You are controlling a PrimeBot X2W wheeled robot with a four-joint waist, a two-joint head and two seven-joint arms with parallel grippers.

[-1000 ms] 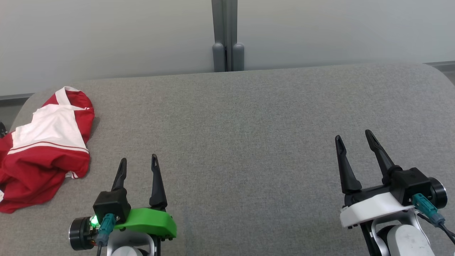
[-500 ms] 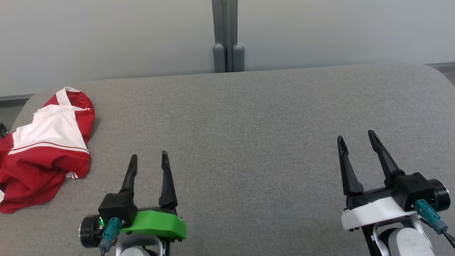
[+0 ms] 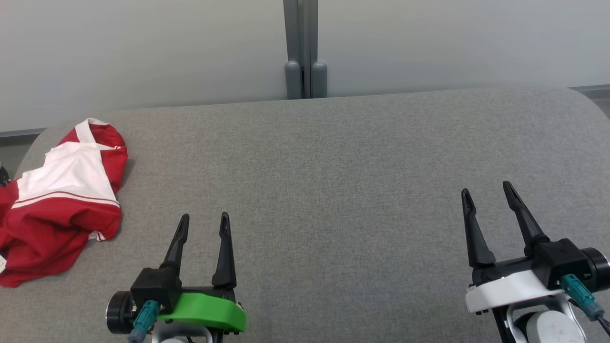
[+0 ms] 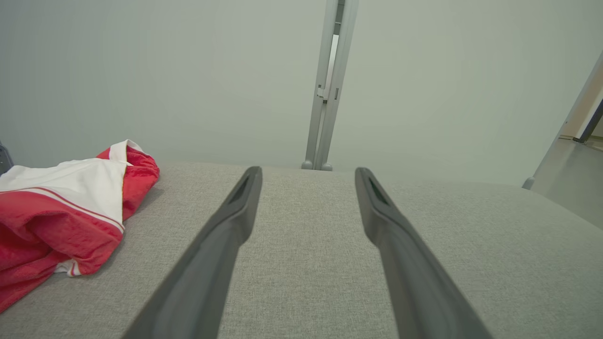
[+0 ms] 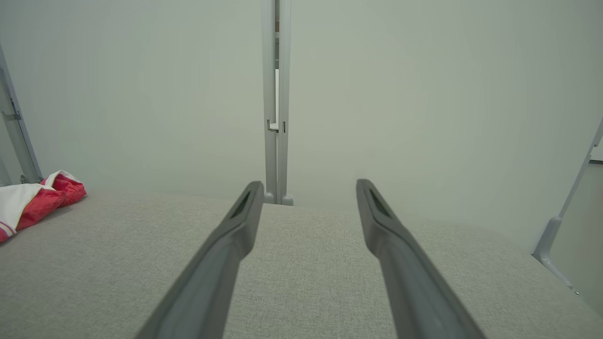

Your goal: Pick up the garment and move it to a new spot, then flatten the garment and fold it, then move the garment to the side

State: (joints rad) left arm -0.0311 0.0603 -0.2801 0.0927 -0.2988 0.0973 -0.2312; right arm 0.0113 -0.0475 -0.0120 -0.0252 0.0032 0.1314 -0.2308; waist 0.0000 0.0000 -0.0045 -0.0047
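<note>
Head view has the garment [image 3: 62,200] at the left edge of the frame, a red and white heap bunched on the grey table [image 3: 333,157], part of it running out of frame. It looks like thin sports cloth: light, limp, probably a little slick, with no stiffness to help. It should sag and drape once lifted, and a shallow pinch could slide off a single layer. The best hold is likely a raised fold or the striped edge [image 3: 97,234] that pokes out at its lower right corner, the part closest to the arm; a seam or hem gives more to bite on than flat cloth.

Lower left of the frame, the left gripper [image 3: 204,216] is spread wide and empty, fingers pointing up the frame. The garment lies to its left and slightly farther up, near but not touching. In the left wrist view the cloth sits at the left edge, outside the fingers' line. Lower right, the right gripper [image 3: 486,188] is likewise spread and empty, well apart from the garment.
</note>
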